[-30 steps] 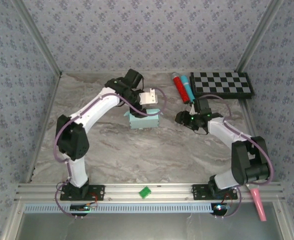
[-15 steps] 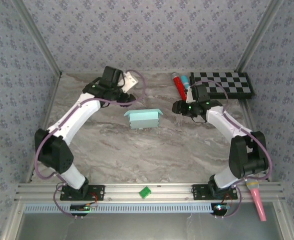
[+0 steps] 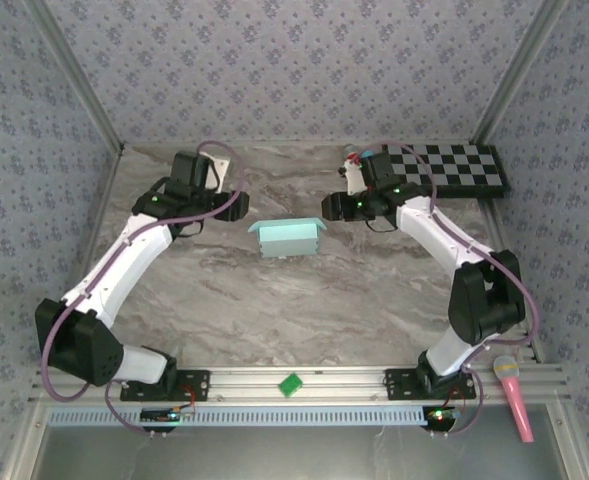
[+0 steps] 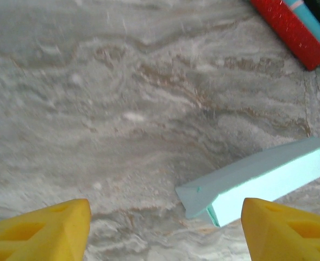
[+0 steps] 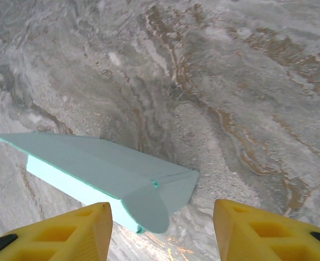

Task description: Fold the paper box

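Marble tabletop point(image 3: 274, 310): left arm point(image 3: 124, 250) backs off the box point(image 3: 287, 237) toward upper left, right arm point(image 3: 434, 235) closes in; both jaws spread, empty. Box looks partly folded, standing free.

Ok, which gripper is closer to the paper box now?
Right, narrowly. The right gripper hovers open just off the right end of the paper box; the left gripper, open, stands off its left end with more table between.

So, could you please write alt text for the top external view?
A pale aqua paper box sits on the marble table, with the left gripper and right gripper either side of it, not touching. A checkerboard lies at the far right corner.
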